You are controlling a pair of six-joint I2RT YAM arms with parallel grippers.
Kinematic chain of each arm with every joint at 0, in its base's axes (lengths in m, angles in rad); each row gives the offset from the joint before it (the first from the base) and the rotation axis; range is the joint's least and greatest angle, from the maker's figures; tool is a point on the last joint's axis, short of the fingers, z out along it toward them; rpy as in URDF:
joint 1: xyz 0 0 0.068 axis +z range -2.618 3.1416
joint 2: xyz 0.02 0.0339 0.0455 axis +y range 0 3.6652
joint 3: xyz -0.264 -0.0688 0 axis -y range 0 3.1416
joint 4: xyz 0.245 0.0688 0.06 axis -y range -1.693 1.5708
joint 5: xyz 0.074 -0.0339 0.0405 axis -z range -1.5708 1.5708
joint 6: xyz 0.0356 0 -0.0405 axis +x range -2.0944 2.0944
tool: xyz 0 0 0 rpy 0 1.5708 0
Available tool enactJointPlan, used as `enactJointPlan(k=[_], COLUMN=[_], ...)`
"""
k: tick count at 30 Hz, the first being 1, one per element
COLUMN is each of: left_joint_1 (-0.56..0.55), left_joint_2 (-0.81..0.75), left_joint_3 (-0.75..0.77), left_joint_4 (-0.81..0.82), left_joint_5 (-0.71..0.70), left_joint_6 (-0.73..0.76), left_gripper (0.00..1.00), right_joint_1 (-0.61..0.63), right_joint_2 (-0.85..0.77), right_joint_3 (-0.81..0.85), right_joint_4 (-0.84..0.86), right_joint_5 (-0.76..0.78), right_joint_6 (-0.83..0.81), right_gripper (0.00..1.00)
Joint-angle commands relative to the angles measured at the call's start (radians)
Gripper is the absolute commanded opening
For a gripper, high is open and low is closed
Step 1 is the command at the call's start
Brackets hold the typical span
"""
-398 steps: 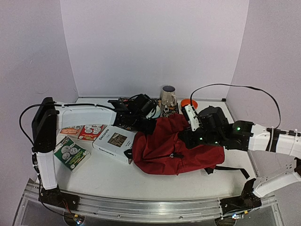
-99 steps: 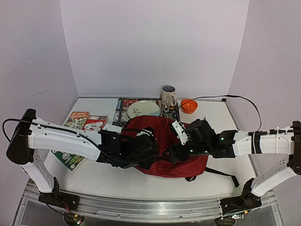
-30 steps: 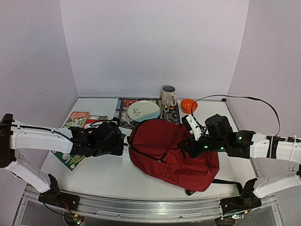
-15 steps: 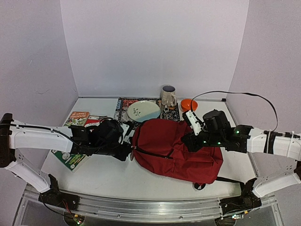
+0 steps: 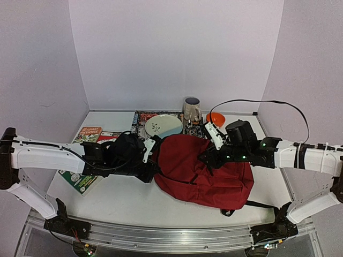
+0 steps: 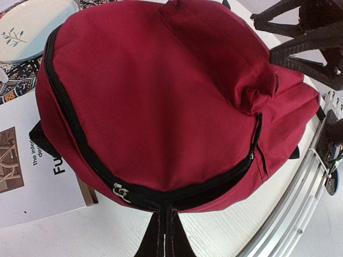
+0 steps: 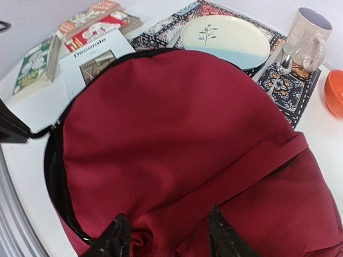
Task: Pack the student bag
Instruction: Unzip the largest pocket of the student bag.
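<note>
We see the white bench (image 5: 123,201) with the dark-red bag (image 5: 206,171) lying flat at its middle, between the two arms. The bag's rounded top points away from the arm bases. A black zip band (image 6: 69,123) follows the bag's curved edge and stands partly open. A metal slider (image 6: 120,191) sits on that band.

The left end effector (image 6: 162,225) is at the bag's left edge. It is clenched, with its tips against the zip band. We cannot tell whether anything is pinched between them.

The right end effector (image 7: 167,235) is over the bag's right half. It is released, with its fingers (image 7: 115,241) apart and a fold of red fabric lying between them.

A white book (image 7: 94,53) lies left of the bag, with one corner tucked under the bag's edge. Further left of the bag are a green book (image 5: 75,182) and two more books (image 5: 96,135).

Behind the bag lies a patterned mat (image 5: 140,119) carrying a pale plate (image 5: 163,126). A spoon (image 7: 281,67) lies on the mat just right of the plate. A mug (image 5: 191,110) stands behind the bag. An orange bowl (image 5: 215,119) sits behind the bag's right side.
</note>
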Motion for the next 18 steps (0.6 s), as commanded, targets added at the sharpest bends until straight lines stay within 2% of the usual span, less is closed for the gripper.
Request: enactJointPlan(k=[1,6,12,18], left_joint_1=[0.001,0.000,0.000,0.002], left_joint_2=[0.013,0.003,-0.035,-0.062], left_joint_3=[0.054,0.047,0.036,0.027], left_joint_4=[0.077,0.108,0.141,0.152], left_joint_5=[0.005,0.007,0.026,0.014], left_joint_6=[0.010,-0.001,-0.012,-0.040], left_gripper=[0.00,0.00,0.00,0.00], right_joint_1=[0.049,0.117,0.181,0.230], right_joint_2=[-0.061,-0.021,0.124,0.271], right_joint_3=[0.018,0.030,0.058,0.113], right_joint_4=[0.056,0.102,0.212,0.293], right_joint_5=[-0.071,-0.134,-0.208,-0.153], right_joint_6=[-0.040,-0.056,-0.066,-0.085], right_gripper=[0.56,0.63,0.65,0.68])
